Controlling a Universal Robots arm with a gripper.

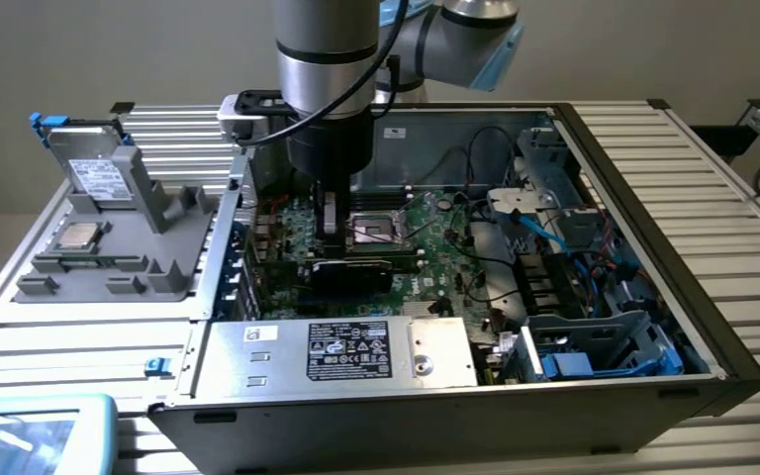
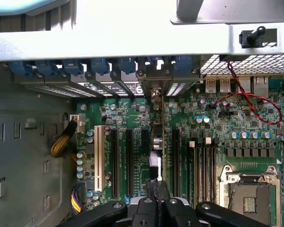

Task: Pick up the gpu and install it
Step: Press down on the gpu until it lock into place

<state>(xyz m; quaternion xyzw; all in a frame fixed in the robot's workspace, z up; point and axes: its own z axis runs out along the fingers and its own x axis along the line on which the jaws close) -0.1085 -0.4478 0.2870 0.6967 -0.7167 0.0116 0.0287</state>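
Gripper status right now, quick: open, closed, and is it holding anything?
Gripper: closed, holding nothing; the gpu is in a motherboard slot inside the computer case.

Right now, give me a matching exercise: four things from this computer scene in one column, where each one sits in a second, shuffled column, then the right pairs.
Things
1. gpu
2. CPU socket
3. power supply
4. grey parts holder

Places
A. outside the case, on the exterior view's left
B. in a motherboard slot, below the shut, empty gripper
C. along the case wall nearest the exterior camera, with a black label
D. on the motherboard, to the exterior view's right of the gripper

Pairs: 1-B, 2-D, 3-C, 4-A
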